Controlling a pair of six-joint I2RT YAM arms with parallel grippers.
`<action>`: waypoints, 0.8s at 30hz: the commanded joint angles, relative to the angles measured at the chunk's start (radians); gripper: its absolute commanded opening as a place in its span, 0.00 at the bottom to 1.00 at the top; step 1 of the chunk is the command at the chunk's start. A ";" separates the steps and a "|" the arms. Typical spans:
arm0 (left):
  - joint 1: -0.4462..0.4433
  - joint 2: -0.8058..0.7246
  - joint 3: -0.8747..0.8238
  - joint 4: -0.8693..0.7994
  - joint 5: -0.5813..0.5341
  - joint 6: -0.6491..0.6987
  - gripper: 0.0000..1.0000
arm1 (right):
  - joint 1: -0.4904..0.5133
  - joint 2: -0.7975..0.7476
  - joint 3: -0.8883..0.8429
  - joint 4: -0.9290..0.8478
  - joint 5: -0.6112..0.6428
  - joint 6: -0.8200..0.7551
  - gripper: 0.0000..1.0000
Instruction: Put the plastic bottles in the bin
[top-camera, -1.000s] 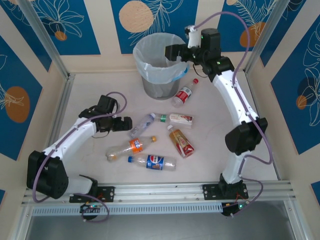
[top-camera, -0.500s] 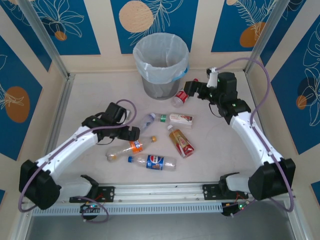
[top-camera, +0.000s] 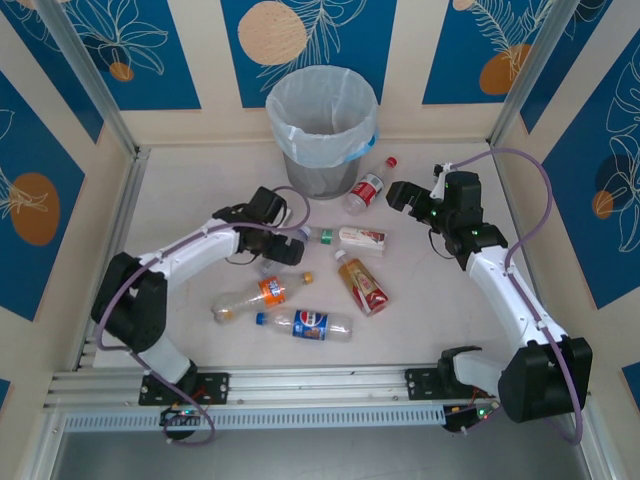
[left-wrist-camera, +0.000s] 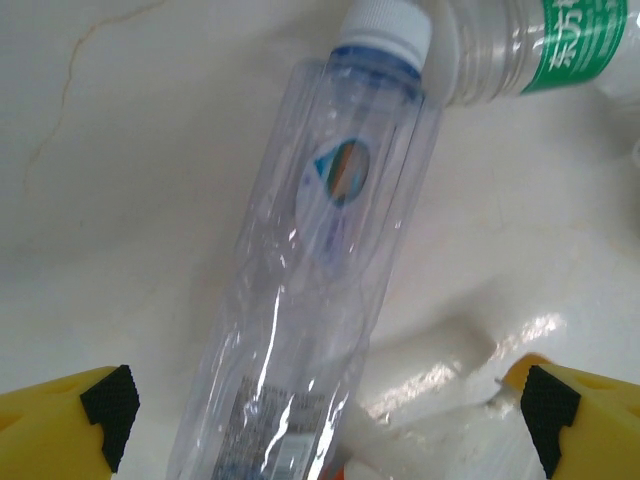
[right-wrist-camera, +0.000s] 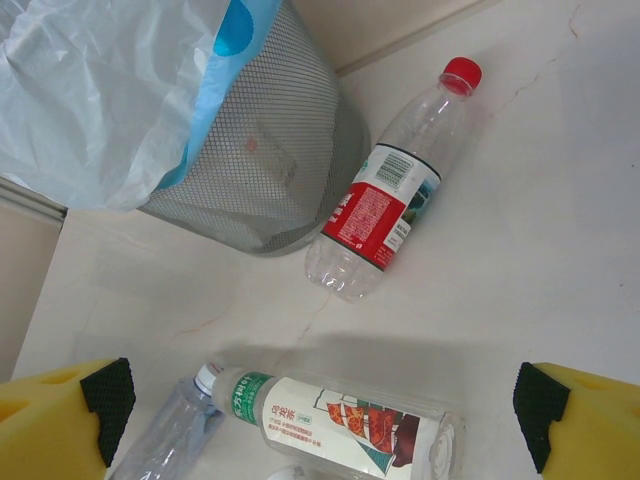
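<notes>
The bin (top-camera: 322, 125) stands at the back centre, its mesh wall (right-wrist-camera: 262, 160) lined with a white bag. My left gripper (top-camera: 281, 243) is open and low over a clear white-capped bottle (left-wrist-camera: 310, 260), which lies between the yellow fingers (left-wrist-camera: 100, 405). My right gripper (top-camera: 401, 194) is open and holds nothing, right of a red-label, red-capped bottle (top-camera: 367, 189) (right-wrist-camera: 385, 195) lying beside the bin. A green-necked bottle (top-camera: 355, 237) (right-wrist-camera: 340, 420) lies mid-table. Nearer the front lie a brown-label bottle (top-camera: 363, 283), an orange-label bottle (top-camera: 250, 297) and a blue-label bottle (top-camera: 305, 323).
Metal frame posts (top-camera: 95, 90) and patterned walls close in the table on three sides. A rail (top-camera: 320, 382) runs along the near edge by the arm bases. Bare table lies at the left and far right.
The left arm swung right and forward until its open gripper straddled the clear bottle. The right gripper came away from above the bin, down and right, to beside the red-label bottle.
</notes>
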 joint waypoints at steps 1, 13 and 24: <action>-0.008 0.053 0.059 0.005 0.003 0.039 0.99 | -0.006 0.002 0.024 0.012 0.016 0.019 1.00; -0.008 0.136 0.084 0.055 0.037 0.147 0.99 | -0.016 0.002 0.021 0.007 0.010 0.045 1.00; -0.008 0.235 0.097 0.093 -0.031 0.160 0.94 | -0.016 -0.001 0.034 -0.016 0.013 0.042 1.00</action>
